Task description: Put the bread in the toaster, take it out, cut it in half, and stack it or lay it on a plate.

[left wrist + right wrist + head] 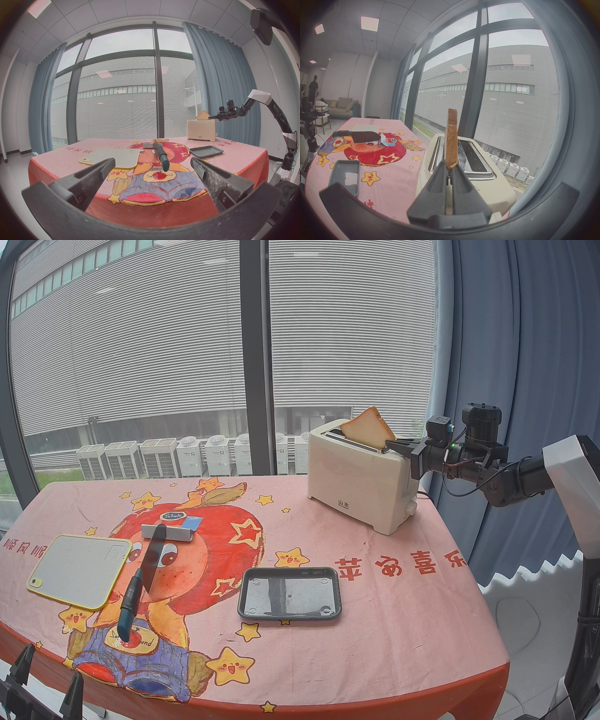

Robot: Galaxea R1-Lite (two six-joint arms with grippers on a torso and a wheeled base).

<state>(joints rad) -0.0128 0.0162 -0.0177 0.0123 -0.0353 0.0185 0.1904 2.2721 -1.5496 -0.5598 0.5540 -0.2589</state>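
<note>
Listing the items by their place from the toaster (359, 480), a cream two-slot unit at the far right of the cartoon-print tablecloth (400, 615).

- Bread (369, 427): one slice, on edge and tilted, rising out of the toaster's top. Its lower end is hidden in the slot.
- Right gripper (392, 443): level with the toaster's top on its right side, clenched on the slice's edge.
- Dark rectangular plate (289, 614): nearer the robot than the toaster, well apart from it.
- Knife (140, 580): well left of the toaster, blade propped on a small white rest (169, 531).
- Cutting board (78, 570): farther left, just beside the knife.
- Left gripper (152, 163): off the table's near edge, far from the toaster, fingers spread wide.
- Blue curtain (519, 352): just right of the toaster, behind the right arm.
</note>
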